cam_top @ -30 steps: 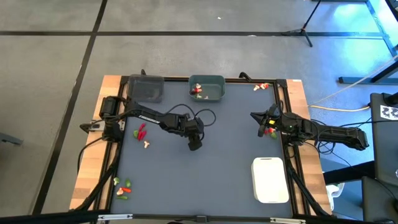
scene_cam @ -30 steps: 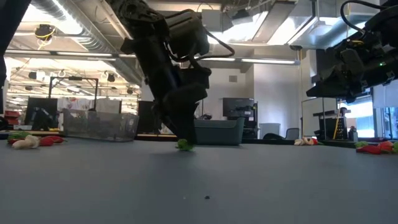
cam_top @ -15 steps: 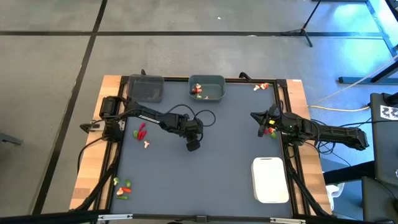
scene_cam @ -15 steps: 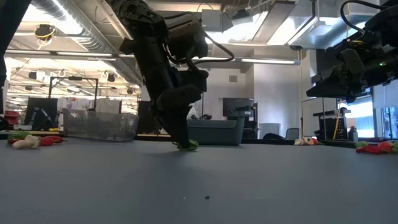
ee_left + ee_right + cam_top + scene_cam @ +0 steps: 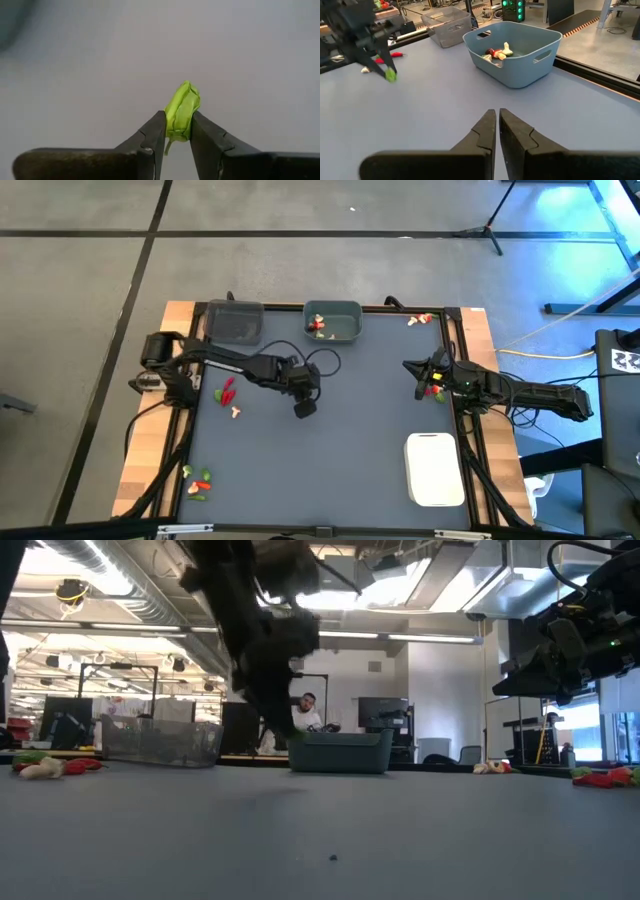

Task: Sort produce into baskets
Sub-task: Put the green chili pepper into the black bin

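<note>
Near the middle of the high view, slightly left, a small green piece (image 5: 182, 111) is pinched between the left gripper (image 5: 304, 408)'s fingers (image 5: 150, 137), lifted off the worktop (image 5: 350, 440). The teal bin (image 5: 334, 322) sits at upper centre, the dark bin (image 5: 233, 321) left of it, the white tray (image 5: 435, 470) lower right. At the right edge waits the right gripper (image 5: 424, 380), fingers closed on nothing.

I'm running this in a robotics lab: beyond the table (image 5: 330, 830) is an open hall with exposed ceiling ducts (image 5: 110, 575) and strip lights, monitors (image 5: 380, 712) behind the table, a person (image 5: 308, 712) seated at one, and a tripod stand (image 5: 490, 225) on the concrete floor beside it.
</note>
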